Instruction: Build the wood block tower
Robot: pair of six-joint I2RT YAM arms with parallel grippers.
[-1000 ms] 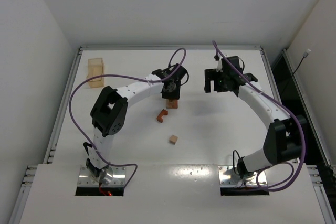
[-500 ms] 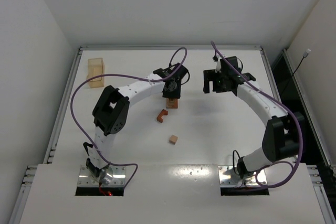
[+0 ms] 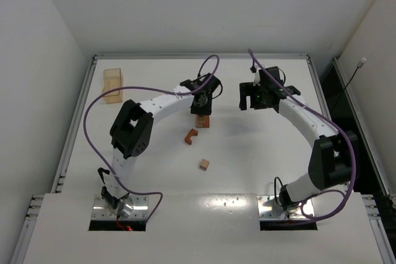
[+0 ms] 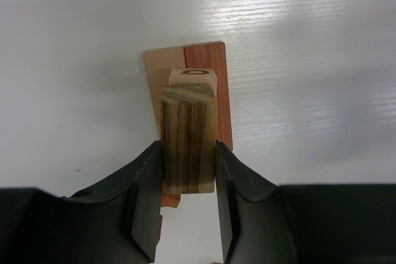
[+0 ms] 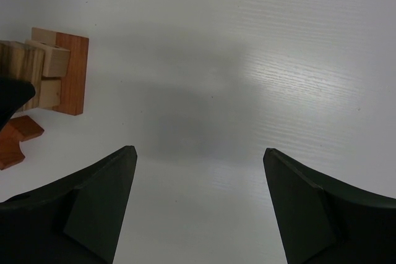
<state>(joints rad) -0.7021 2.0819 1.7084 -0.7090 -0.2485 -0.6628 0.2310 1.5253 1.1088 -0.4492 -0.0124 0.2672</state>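
Well, I had the left gripper (image 4: 189, 156) closed partway on a striped block (image 4: 189, 137), its pads flat against the block's sides. It sat over the tower (image 4: 207, 60) at the centre of the top view, directly above a lettered cube (image 4: 193, 76). The right gripper (image 5: 201, 165) hung wide open and empty just right of it. A notched red block (image 3: 191, 135) and a tan cube (image 3: 204, 164) lay loose lower down.

The white worktop (image 3: 260, 153) carries 4 things. What looks like a pale wooden tray (image 3: 112, 85) sits near the far-left corner. The tower (image 3: 202, 122) stands at mid-table on a tan-and-reddish base, with a reddish notched block (image 3: 190, 136) just nearer. A small tan cube (image 3: 204, 164) lies nearer still.
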